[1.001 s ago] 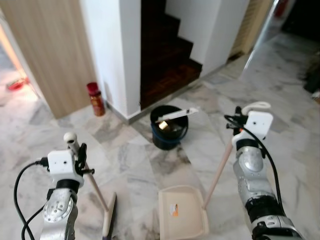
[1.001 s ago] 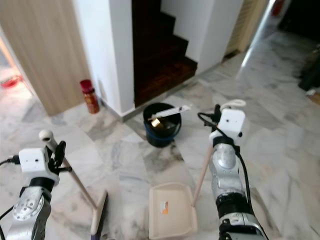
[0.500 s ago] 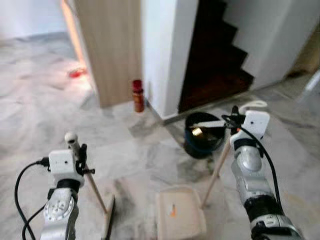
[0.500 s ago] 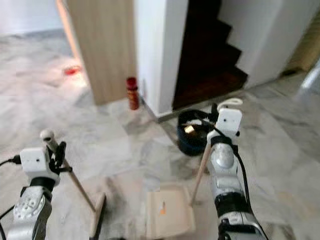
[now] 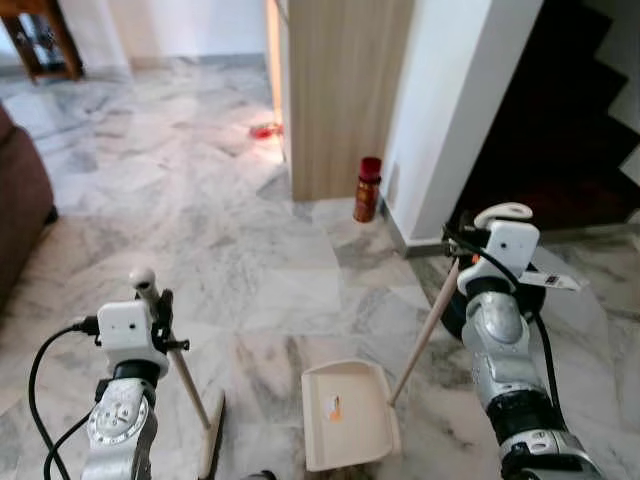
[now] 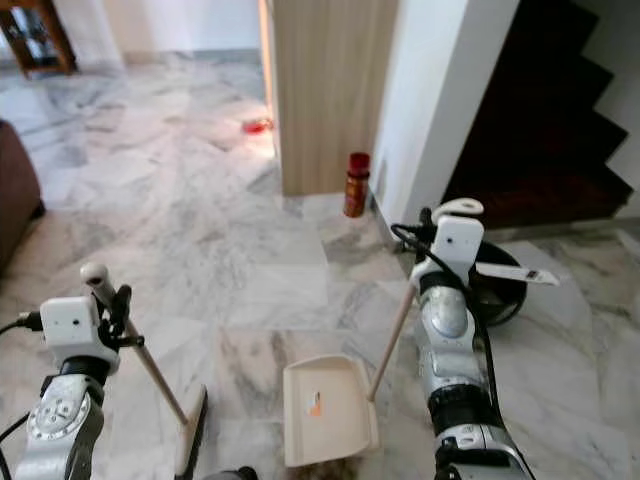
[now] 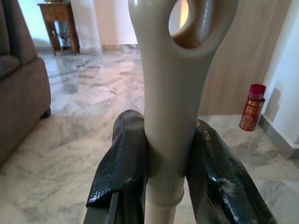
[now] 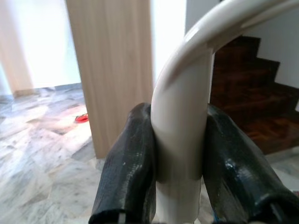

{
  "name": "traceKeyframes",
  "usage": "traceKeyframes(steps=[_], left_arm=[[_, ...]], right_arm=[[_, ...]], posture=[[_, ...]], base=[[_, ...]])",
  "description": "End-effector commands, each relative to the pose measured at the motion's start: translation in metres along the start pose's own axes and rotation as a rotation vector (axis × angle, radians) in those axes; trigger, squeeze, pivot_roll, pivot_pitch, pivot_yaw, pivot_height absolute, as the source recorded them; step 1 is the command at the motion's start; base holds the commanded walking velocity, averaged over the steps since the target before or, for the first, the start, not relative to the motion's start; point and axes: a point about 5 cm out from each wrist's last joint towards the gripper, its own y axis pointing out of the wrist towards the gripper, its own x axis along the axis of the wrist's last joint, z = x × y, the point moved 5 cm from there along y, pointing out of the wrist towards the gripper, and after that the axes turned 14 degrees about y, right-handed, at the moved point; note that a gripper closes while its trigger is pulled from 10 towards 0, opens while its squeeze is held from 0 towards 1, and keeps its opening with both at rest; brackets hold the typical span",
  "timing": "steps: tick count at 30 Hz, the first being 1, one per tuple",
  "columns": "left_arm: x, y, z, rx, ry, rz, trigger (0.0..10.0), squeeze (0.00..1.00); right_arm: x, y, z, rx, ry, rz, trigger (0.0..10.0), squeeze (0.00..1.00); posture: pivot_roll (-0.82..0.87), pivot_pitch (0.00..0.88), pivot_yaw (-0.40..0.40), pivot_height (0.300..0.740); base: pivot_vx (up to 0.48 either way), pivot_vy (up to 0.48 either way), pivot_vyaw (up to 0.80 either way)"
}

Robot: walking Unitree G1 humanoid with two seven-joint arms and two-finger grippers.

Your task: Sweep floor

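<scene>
Left gripper (image 7: 163,163) is clamped on the broom (image 5: 180,370) just below its looped handle top, the stick slanting down to the head on the marble floor (image 5: 200,230) at the robot's left front. Right gripper (image 8: 180,154) grasps the dustpan (image 5: 348,428) by the curved top of its long handle; the cream pan sits flat on the floor between the two arms, with a small orange scrap or label inside.

To sweep well, I judge the broom head should be drawn across the floor toward the pan's front lip while the right arm keeps that lip pressed down, so dirt does not slip under it. Short strokes would suit, since the broom stick and pan handle stand near each other.

A red can (image 5: 368,189) stands by the wooden panel (image 5: 340,90) and white wall corner. A dark bucket (image 6: 500,290) with a white strip across its rim sits just behind the right arm, before the stairs (image 5: 570,130); it could catch the pan handle. A sofa edge (image 5: 20,200) lies at far left.
</scene>
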Motion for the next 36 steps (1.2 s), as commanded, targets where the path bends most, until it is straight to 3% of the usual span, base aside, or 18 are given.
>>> traceKeyframes(steps=[1,18,24,36], left_arm=[[0.005,0.003,0.001,0.004,0.013,-0.012,10.0,0.00],[0.004,0.002,0.003,0.018,0.018,-0.006,10.0,0.00],[0.004,0.003,0.003,0.021,0.019,-0.006,10.0,0.00],[0.004,0.003,0.004,0.022,0.023,-0.005,10.0,0.00]], right_arm=[[0.007,0.003,0.004,0.018,-0.006,-0.021,10.0,0.00],[0.008,0.004,0.015,0.077,-0.019,-0.022,10.0,0.00],[0.010,0.004,0.019,0.101,-0.016,-0.033,10.0,0.00],[0.008,0.003,0.023,0.118,0.003,-0.025,10.0,0.00]], posture=[[0.14,0.038,-0.070,0.740],[0.14,0.035,-0.075,0.740],[0.14,0.034,-0.074,0.740],[0.14,0.025,-0.073,0.740]], base=[[0.000,0.000,0.00],[0.278,0.000,0.00],[0.304,0.000,0.78],[0.305,0.000,0.00]])
